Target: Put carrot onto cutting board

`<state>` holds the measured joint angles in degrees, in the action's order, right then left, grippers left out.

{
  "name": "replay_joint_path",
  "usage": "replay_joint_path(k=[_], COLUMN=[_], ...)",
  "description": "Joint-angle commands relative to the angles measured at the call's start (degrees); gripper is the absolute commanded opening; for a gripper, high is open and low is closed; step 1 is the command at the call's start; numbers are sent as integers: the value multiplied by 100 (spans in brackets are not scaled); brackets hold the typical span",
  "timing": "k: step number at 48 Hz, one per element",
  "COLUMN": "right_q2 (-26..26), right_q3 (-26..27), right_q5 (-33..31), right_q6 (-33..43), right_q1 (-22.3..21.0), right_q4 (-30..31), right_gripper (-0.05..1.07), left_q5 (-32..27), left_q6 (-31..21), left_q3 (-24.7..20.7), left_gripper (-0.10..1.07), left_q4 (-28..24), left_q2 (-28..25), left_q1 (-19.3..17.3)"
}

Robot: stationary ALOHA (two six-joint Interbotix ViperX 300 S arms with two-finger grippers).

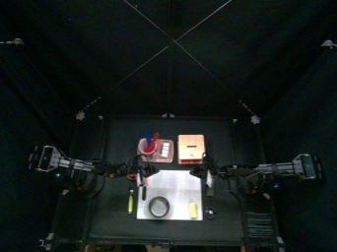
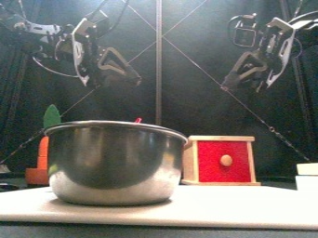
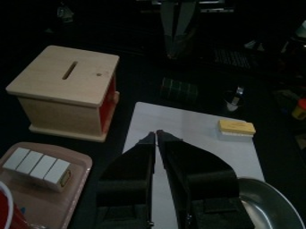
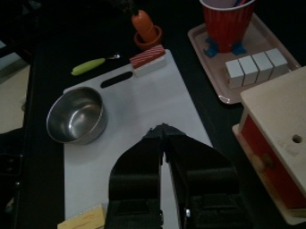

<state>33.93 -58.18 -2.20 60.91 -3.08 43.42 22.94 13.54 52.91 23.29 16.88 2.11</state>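
One carrot (image 4: 145, 28) far from right end effector (image 4: 160, 135)

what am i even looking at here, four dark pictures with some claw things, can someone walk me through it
It is a two-armed robot at a small black table inside black curtains. One picture looks straight down from above, one looks level from the table's front edge, and two come from cameras on the wrists, so each shows its own claw. The left gripper and right gripper both hang above the table with jaws together, holding nothing. On the table lie a white cutting board with a metal bowl and a small yellow piece on it, an orange carrot off the board's corner, a wooden box with a red front, and a tray with white blocks and a red cup.
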Motion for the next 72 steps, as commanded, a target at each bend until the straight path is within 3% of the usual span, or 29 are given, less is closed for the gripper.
replay_joint_path(k=[1,28,42,72], right_q2=[26,-141,-396,-826], right_q3=[62,123,255,615], right_q5=[35,35,35,35], right_q6=[9,70,0,-9], right_q1=[0,44,53,554], right_q4=[-26,-44,-712,-633], right_gripper=[34,34,34,34], left_q5=[53,53,35,-44], left_q6=[18,9,9,9], left_q3=[-53,-35,-53,-70], left_gripper=[54,54,54,54], left_q4=[-9,-35,-44,-132], left_q2=[53,123,123,141], left_q1=[-18,35,26,-53])
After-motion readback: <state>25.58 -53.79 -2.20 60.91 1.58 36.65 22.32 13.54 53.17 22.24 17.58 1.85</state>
